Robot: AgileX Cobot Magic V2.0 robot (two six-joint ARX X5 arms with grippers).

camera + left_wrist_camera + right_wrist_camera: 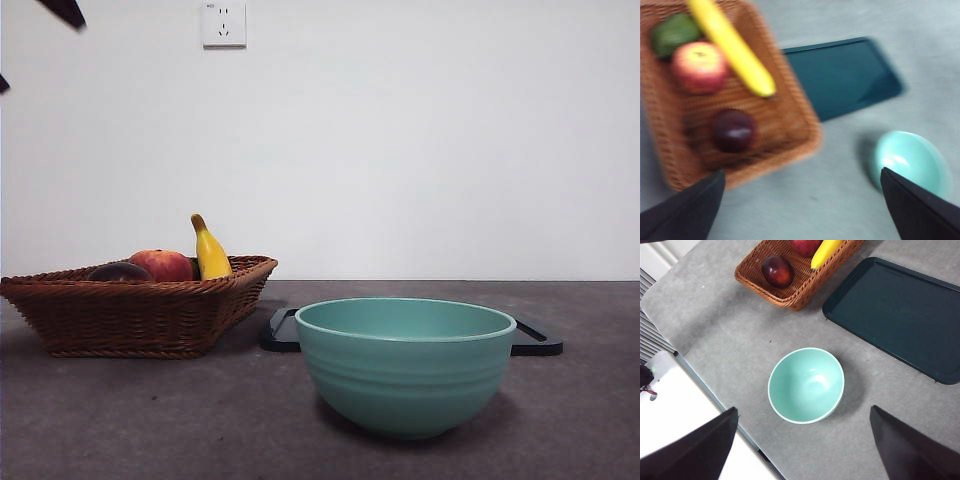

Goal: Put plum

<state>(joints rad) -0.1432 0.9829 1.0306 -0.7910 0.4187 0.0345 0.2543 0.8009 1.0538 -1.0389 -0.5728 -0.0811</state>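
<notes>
plum round, no long axis, in basket, both hands released

Woven brown wicker for the basket, rough and ribbed, with a glossy dark-maroon plum, a smooth-skinned red-orange fruit and a waxy yellow banana inside. Glazed-looking, smooth turquoise bowl with faint ridges round its wall; dark tray of smooth plastic look with slight sheen. Matt grey counter, finely grained.
</notes>
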